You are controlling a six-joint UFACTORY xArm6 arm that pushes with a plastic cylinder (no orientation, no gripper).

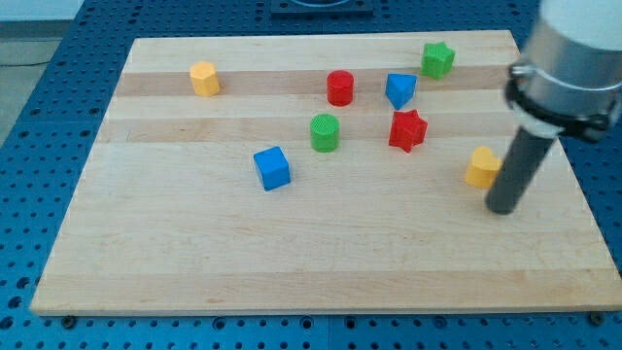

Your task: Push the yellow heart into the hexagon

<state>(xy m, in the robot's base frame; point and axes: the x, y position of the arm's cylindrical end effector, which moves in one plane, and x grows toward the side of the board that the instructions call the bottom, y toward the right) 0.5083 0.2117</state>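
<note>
The yellow heart [482, 166] lies near the board's right edge. The yellow hexagon [204, 78] sits far off at the view's top left. My tip [503, 208] rests on the board just below and to the right of the heart, very close to it or touching it. The rod rises from there to the arm's grey body at the view's top right.
Between heart and hexagon lie a red star [408, 130], a blue triangle-like block [399, 89], a red cylinder [340, 87], a green cylinder [325, 132] and a blue cube [272, 167]. A green star [438, 59] sits at the top right. The wooden board [292, 262] rests on a blue surface.
</note>
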